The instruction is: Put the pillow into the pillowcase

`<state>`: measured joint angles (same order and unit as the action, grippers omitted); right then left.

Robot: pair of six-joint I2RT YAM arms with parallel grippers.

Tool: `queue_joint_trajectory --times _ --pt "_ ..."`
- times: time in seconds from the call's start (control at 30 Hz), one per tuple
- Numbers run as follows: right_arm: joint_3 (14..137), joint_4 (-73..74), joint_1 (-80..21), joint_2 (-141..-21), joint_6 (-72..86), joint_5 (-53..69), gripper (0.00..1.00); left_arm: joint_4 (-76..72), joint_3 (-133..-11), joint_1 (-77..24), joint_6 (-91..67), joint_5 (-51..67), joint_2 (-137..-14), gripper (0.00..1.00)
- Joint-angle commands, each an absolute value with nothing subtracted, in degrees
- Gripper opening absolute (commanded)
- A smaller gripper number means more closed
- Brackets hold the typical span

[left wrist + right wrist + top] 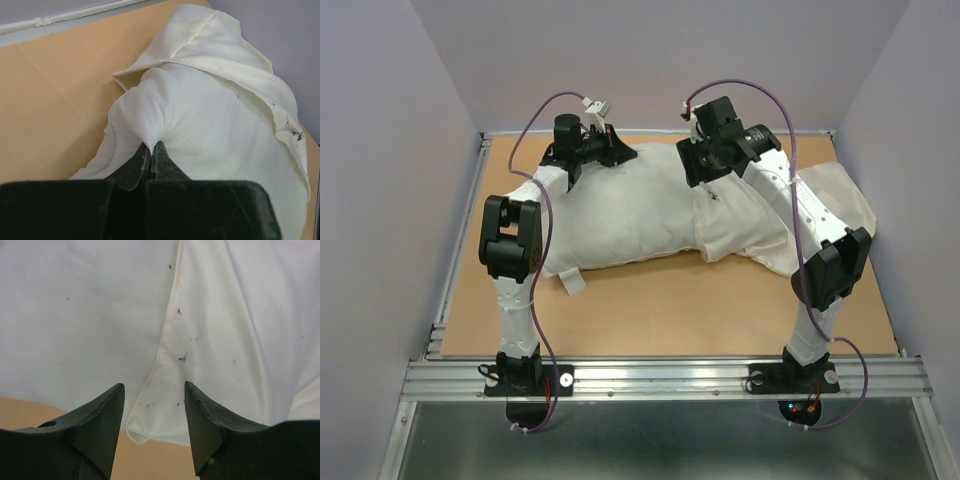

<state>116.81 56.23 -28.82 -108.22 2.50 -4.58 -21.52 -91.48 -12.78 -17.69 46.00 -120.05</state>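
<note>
Pillow (620, 215) pinched tight by left pincer (151, 152); right pincer (154, 385) parted.

Ahead of left end effector (151, 146): I see the pillow (200, 140) bulging against my pinched tips, with the pillowcase (220, 45) draped beyond it.
Left of it: bare surface (50, 100), room to pass.
Between right end effector (154, 386) fingers: they stand apart, the pillowcase hem hangs in the gap, and there is bare surface beneath.
</note>
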Motion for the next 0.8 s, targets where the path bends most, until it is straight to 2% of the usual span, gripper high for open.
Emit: queue_joint_trajectory --times 0.0,0.17,0.4,0.47,0.5,0.57,0.6,0.63,0.77 --pt "111.54 56.69 -28.74 -106.43 0.53 -7.66 0.56 -26.01 -92.81 -13.54 -17.84 47.55 -117.6 0.0" --pt "115.66 55.81 -28.65 -111.96 0.53 -5.19 0.52 -25.93 -92.2 -13.54 -17.67 47.46 -117.42 0.0" --pt "115.75 55.46 -27.95 -115.75 0.53 -9.84 0.5 -26.02 -90.97 -13.54 -16.61 47.37 -116.11 0.0" --pt "115.58 55.46 -27.95 -115.66 0.44 -10.2 0.44 -26.19 -90.79 -13.54 -16.26 47.37 -115.84 0.0" --pt "116.01 55.46 -27.95 -115.58 0.53 -9.24 0.36 -26.19 -90.79 -13.54 -16.35 47.37 -115.93 0.0" --pt "117.5 55.55 -27.86 -115.84 0.96 -7.13 0.27 -26.28 -90.79 -13.54 -16.43 47.37 -116.19 0.0" --pt "119.42 55.81 -27.95 -115.84 1.4 -3.99 0.15 -26.37 -90.97 -13.54 -16.7 47.55 -116.45 0.0" --pt "120.49 55.98 -27.95 -115.93 1.84 -2.13 0.1 -26.54 -91.05 -13.54 -16.87 47.64 -116.54 0.0" --pt "125.22 56.16 -28.04 -117.07 3.25 7.98 0.01 -26.81 -91.32 -13.54 -17.31 47.72 -116.81 0.0"
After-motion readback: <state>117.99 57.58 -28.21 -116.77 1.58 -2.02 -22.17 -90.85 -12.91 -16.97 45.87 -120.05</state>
